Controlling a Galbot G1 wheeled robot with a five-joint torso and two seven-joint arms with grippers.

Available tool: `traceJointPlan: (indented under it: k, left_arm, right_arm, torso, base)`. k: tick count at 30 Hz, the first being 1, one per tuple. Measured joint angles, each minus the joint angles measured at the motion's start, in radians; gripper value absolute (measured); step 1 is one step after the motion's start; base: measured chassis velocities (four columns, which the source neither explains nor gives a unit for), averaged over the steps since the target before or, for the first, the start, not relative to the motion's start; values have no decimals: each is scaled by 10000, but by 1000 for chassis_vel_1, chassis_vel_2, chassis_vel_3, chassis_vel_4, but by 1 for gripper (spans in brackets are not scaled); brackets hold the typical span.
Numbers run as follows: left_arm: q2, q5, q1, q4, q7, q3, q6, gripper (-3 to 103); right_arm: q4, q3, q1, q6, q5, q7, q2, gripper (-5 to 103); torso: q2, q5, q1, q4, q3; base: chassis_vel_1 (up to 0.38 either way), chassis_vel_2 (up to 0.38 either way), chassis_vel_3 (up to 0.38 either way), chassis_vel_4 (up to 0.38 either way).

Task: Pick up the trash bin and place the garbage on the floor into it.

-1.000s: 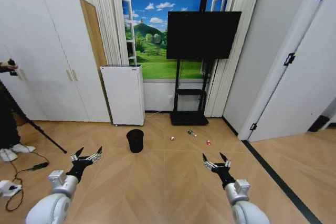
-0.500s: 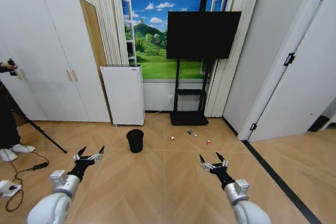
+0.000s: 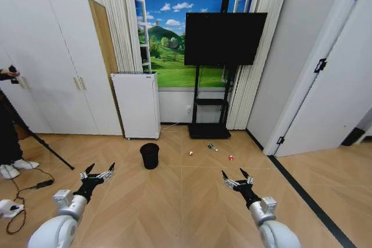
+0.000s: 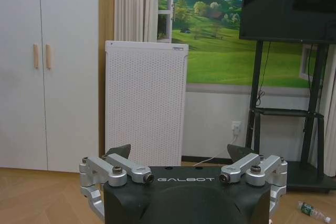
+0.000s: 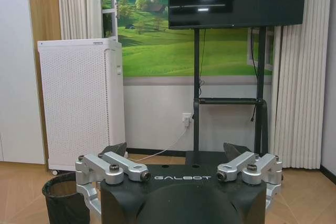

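Bin first: the trash bin [image 3: 149,155] stands upright on the wood floor [image 3: 174,213] at centre frame in the head view, below the white perforated appliance [image 3: 137,104]. Right of it the garbage lies loose: a red-and-white piece [image 3: 190,153], a small bottle [image 3: 213,147] and another red piece [image 3: 231,157]. Both grippers hang low and well short of the bin, fingers spread and holding nothing. The left gripper [image 3: 97,173] at lower left looks somewhat nearer; the right gripper [image 3: 236,178] sits at lower right, closer to the litter. Against the earlier pictures, both grippers have edged slightly inward; the floor items have not moved.
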Motion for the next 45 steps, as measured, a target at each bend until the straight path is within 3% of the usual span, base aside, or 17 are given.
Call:
traceJointPlan:
  k: [45]
  left_arm:
    - [-73,102,68,205,170,-146,-239,100]
  right_arm:
    - [-165,-73,-54,168,-278,-209,72,100]
  torso:
    - [0,0,0,-1,0]
  base:
    - [-42,45,44,-43]
